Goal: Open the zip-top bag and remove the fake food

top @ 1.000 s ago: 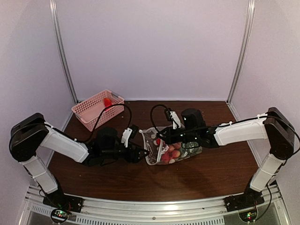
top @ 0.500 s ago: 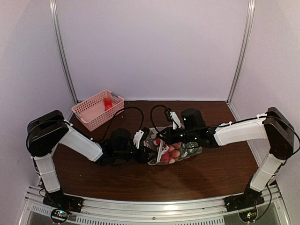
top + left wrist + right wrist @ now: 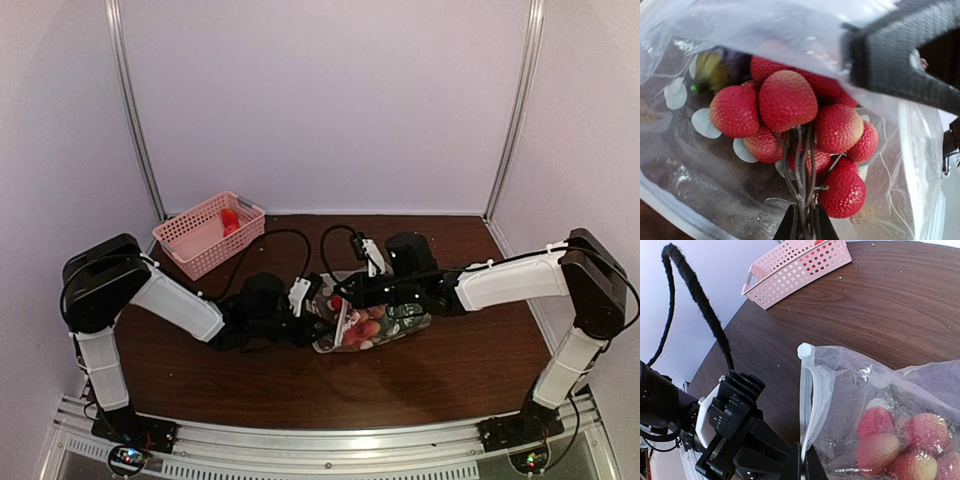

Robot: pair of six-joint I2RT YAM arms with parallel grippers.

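Left wrist view puts the left end effector (image 3: 802, 226) inside the mouth of the clear, crinkly zip-top bag printed with white dots (image 3: 680, 165). Its fingers are pinched nearly together on the dark wire stems of the fake food (image 3: 790, 115), a bunch of red, bumpy plastic toy berries. A yellow-green and purple piece (image 3: 715, 70) behind it is too blurred to name. Right wrist view shows the right end effector (image 3: 803, 465) closed on the bag's white zip strip (image 3: 812, 390). From above, the bag lies mid-way across the dark wooden desk (image 3: 300, 385), between the arms and well apart from the pink lattice plastic basket (image 3: 198, 255) at the back left. The step in hand looks like drawing the bunch out. Pull back slowly along the line of the opening so the berries do not snag the strip, while the right side holds firm so the bag does not drag along. Thin stems may slip, so avoid jerks.
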